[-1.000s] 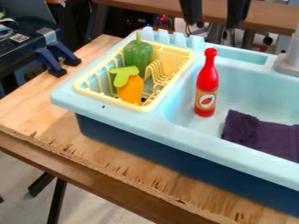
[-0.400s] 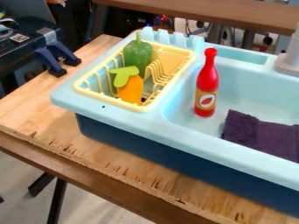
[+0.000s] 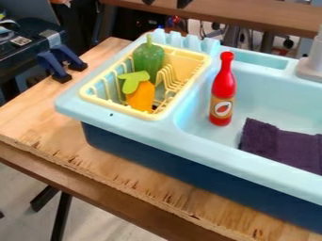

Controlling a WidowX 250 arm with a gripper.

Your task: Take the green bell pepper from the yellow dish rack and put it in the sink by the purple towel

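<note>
Two dark fingertips of the gripper (image 3: 166, 3) show at the top edge, spread apart with nothing between them, behind and above the yellow dish rack (image 3: 90, 98). In the rack are a green pepper (image 3: 148, 60) at the back and an orange carrot (image 3: 140, 98) with a light green top nearer the front. A red bottle (image 3: 223, 89) stands upright in the light blue sink (image 3: 277, 89), right of the rack. The dark purple cloth (image 3: 280, 145) lies folded in the basin, right of and nearer the front than the bottle.
A grey faucet base (image 3: 310, 66) rises at the sink's right back. Dark blue clamps (image 3: 54, 66) sit at the wooden table's (image 3: 37, 110) left back edge, beside a black case (image 3: 25, 44). Behind the sink runs a brown beam (image 3: 283, 16).
The gripper, at the top right of centre a second ago, left the view and is now back at the top edge, farther left and higher. The objects have not moved.
</note>
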